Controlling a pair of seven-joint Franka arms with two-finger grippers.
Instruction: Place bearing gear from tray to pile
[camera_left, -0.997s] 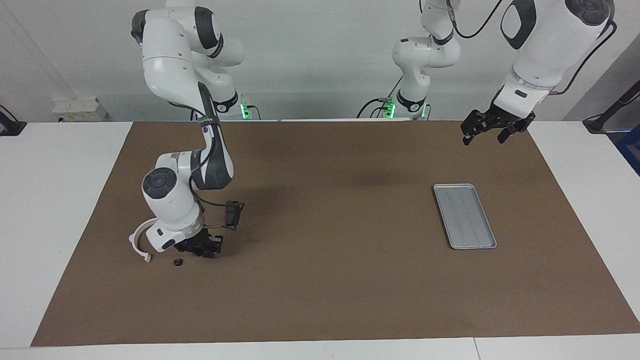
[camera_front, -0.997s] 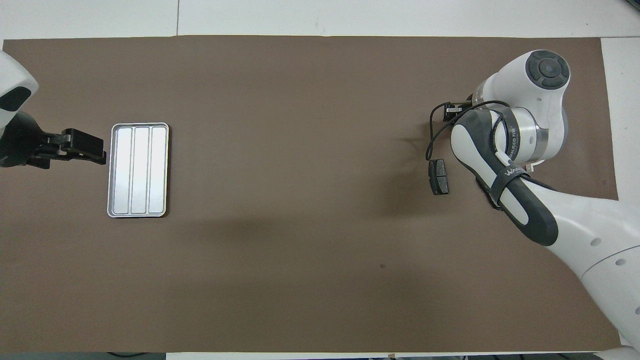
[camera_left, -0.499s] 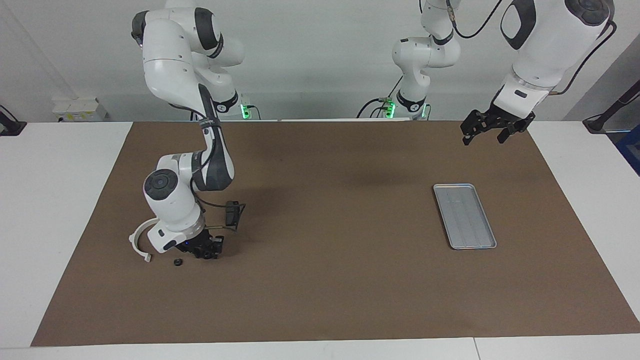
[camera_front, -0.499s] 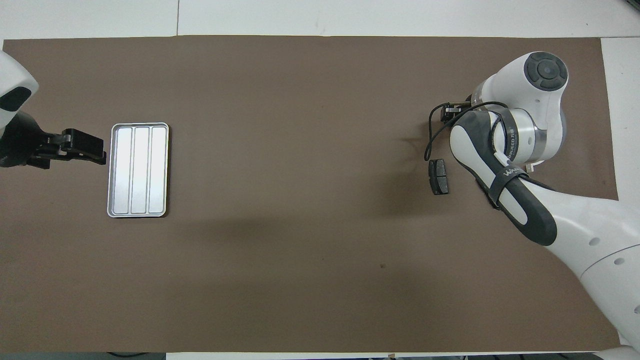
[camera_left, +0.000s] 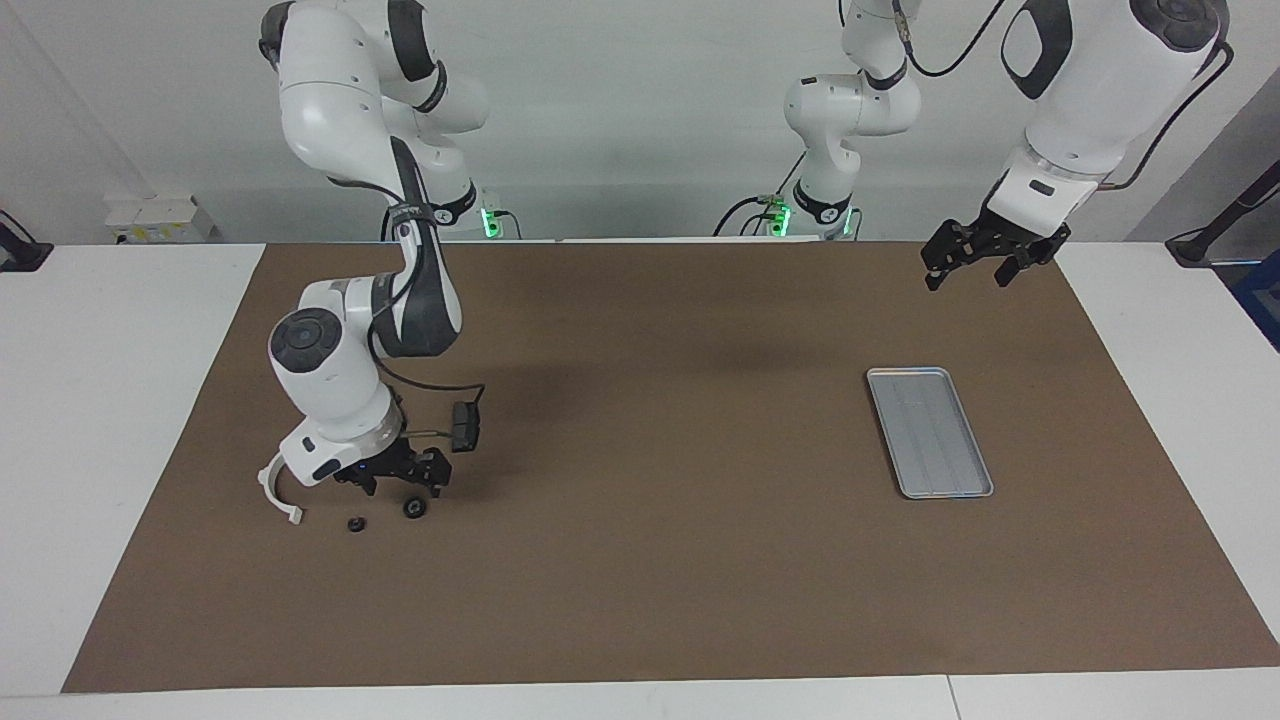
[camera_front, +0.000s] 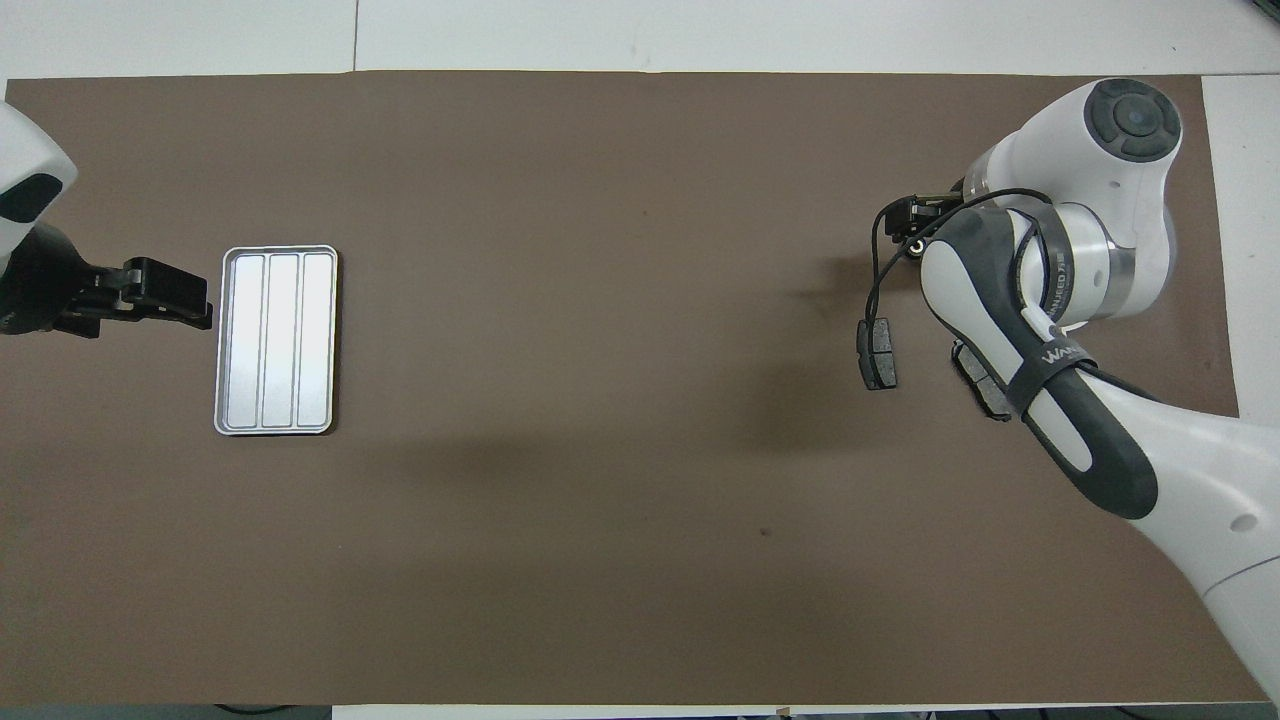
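Hovering just above the brown mat near the right arm's end of the worktop, the right claw (camera_left: 392, 482) stands released, its jaws spread and holding nothing. Directly under its tip lies the bearing gear (camera_left: 414, 508), a small dark ring set flat on the mat and free of the fingers. A second small dark part (camera_left: 354, 524) sits just beside it, toward the worktop's end. The white semicircular bracket (camera_left: 275, 488) curves next to that, partly hidden by the arm's wrist. Two dark brake-pad pieces complete the pile: one (camera_front: 877, 352) lies in the open nearer the robots than the gear, the other (camera_front: 980, 378) peeks out from under the forearm. By the look of it, the gear has reached the pile and the placing step is done.

The gear appears to be a stiff, compact metal piece, light for its bulk and probably smooth enough to slip or roll if tipped on edge; the surest hold would be across its outer rim, jaws squarely on either side.

Toward the left arm's end of the worktop, the ridged silver tray (camera_left: 929, 432) holds nothing. The left claw (camera_left: 973, 263) waits in the air near that corner, its fingers apart and holding nothing.
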